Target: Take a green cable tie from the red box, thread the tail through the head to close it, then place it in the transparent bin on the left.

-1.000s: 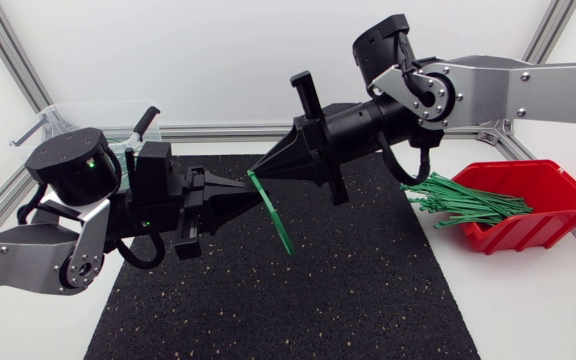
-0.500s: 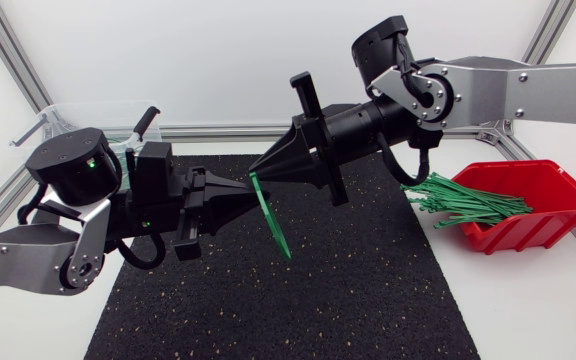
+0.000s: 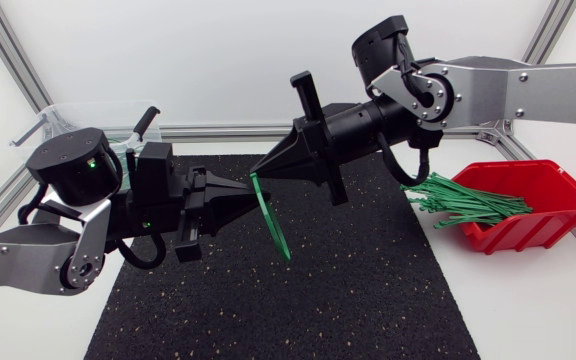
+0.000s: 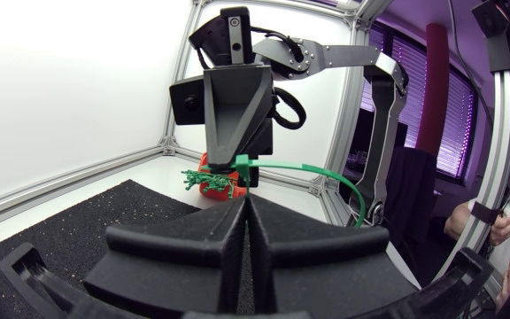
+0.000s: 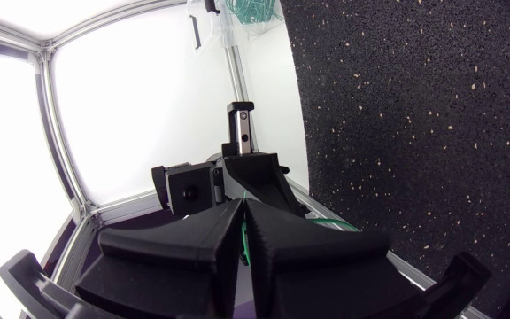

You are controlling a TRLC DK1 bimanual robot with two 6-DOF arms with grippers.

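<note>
**Head view:** The left gripper (image 3: 249,190) comes in from 9 o'clock and the right gripper (image 3: 258,172) from 2 o'clock. Their tips meet nose to nose above the middle of the black mat (image 3: 288,300). A green cable tie (image 3: 274,218) starts at that meeting point and curves down toward 5 o'clock, then bends back up in a loop. The red box (image 3: 543,225) sits on the desk (image 3: 528,300) at 3 o'clock, with loose green ties (image 3: 463,198) spilling over its wall toward the mat. The transparent bin (image 3: 53,118) stands at 10 o'clock, behind the left arm.

**Left wrist view:** This gripper's fingers (image 4: 193,244) are pressed together, with only a thin seam between them. Whether they pinch the tie cannot be told. One end of the tie (image 4: 244,162) sits just ahead of their tips, at the point of the right gripper. The strap arcs away to one side and drops behind a finger.

**Right wrist view:** Its fingers (image 5: 180,244) are closed on the tie (image 5: 244,244), a green sliver showing in the seam between them. The left gripper faces them, tip to tip.
</note>
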